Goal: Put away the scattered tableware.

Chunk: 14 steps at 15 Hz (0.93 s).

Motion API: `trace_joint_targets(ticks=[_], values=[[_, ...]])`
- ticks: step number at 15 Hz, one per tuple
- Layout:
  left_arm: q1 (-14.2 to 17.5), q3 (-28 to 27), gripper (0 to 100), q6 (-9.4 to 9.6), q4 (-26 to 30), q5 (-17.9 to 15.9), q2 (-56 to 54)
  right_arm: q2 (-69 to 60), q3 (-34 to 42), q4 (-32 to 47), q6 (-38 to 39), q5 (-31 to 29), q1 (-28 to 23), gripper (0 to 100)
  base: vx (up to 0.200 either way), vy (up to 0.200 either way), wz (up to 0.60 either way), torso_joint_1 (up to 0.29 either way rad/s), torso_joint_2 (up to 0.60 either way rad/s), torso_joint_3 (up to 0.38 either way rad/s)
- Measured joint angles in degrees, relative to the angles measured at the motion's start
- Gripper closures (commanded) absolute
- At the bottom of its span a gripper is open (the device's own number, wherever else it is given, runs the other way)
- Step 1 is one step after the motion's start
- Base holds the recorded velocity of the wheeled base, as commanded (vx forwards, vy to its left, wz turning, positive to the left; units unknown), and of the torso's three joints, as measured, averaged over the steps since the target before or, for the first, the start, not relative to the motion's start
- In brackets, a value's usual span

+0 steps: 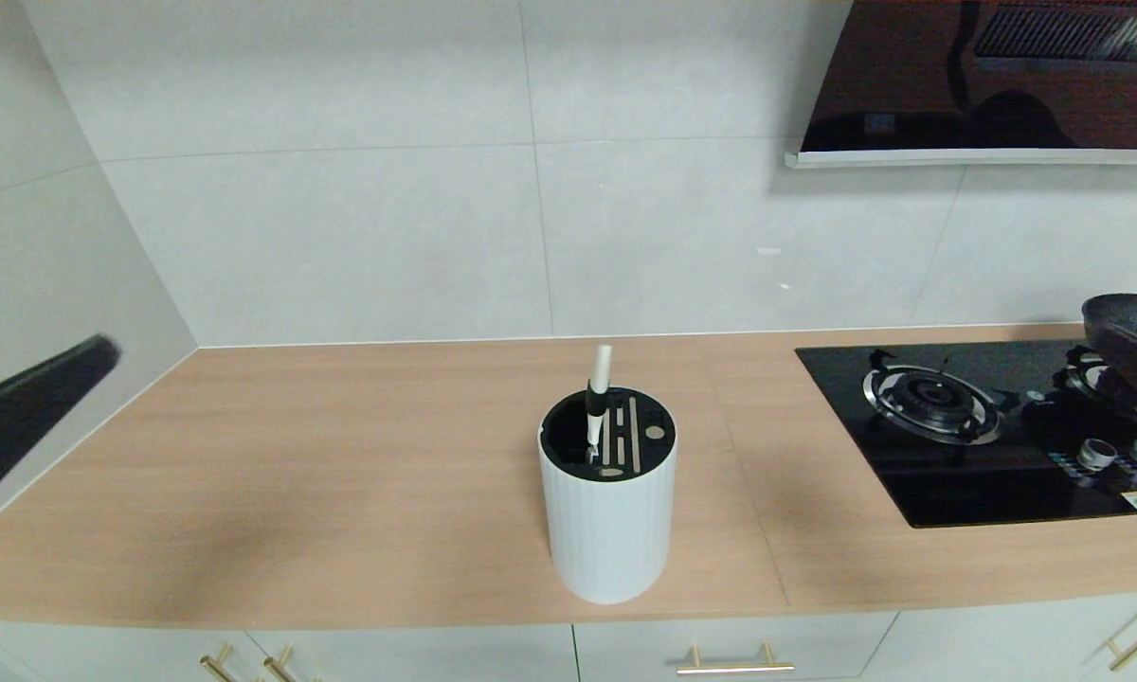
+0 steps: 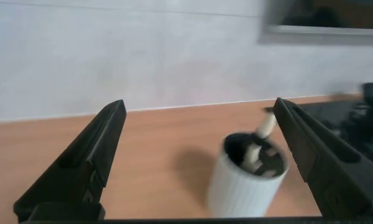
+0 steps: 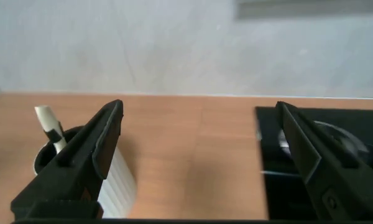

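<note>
Head view: white ribbed utensil holder [image 1: 608, 511] is standing mid-surface [image 1: 341, 493], near the front edge, with a white-handled utensil [image 1: 599, 379] sticking up from it. Gas hob [image 1: 985, 426] is sitting to the right.
Left wrist view: left end effector [image 2: 199, 106] is gaping wide, facing the utensil holder.
Right wrist view: right end effector [image 3: 198, 107] is gaping wide too.

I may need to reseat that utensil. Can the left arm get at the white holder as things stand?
Probably yes. The left gripper faces the holder with jaws open, and bare counter lies between them. The utensil handle sticks up from the top, free to grasp.
</note>
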Motion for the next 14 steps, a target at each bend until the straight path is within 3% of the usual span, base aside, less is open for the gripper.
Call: trace_joint_targets(ticks=[3,6,10,12,14], values=[[2.8,-0.6,0,-0.02,18.6,-0.1,-16.0,-16.1,3.5,12.4,0.0,0.1,-4.4,0,0.000,0.000,0.00,0.000,0.00,0.000],[8.6,-0.9,0,0.04,30.7,-0.2,-29.7,-33.4,3.7,31.0,-0.1,0.1,-9.0,0,0.000,0.000,0.00,0.000,0.00,0.000],[15.8,2.6,0,0.85,32.2,5.9,-37.0,-44.3,5.6,37.8,-0.4,0.8,-17.3,0,0.000,0.000,0.00,0.000,0.00,0.000],[19.5,5.0,0,3.93,32.4,3.2,-40.1,-47.9,9.3,38.5,-1.0,4.3,-20.8,0,0.000,0.000,0.00,0.000,0.00,0.000],[21.0,8.2,0,6.05,31.6,3.6,-42.3,-50.4,12.8,38.4,-1.2,5.6,-22.4,0,0.000,0.000,0.00,0.000,0.00,0.000]])
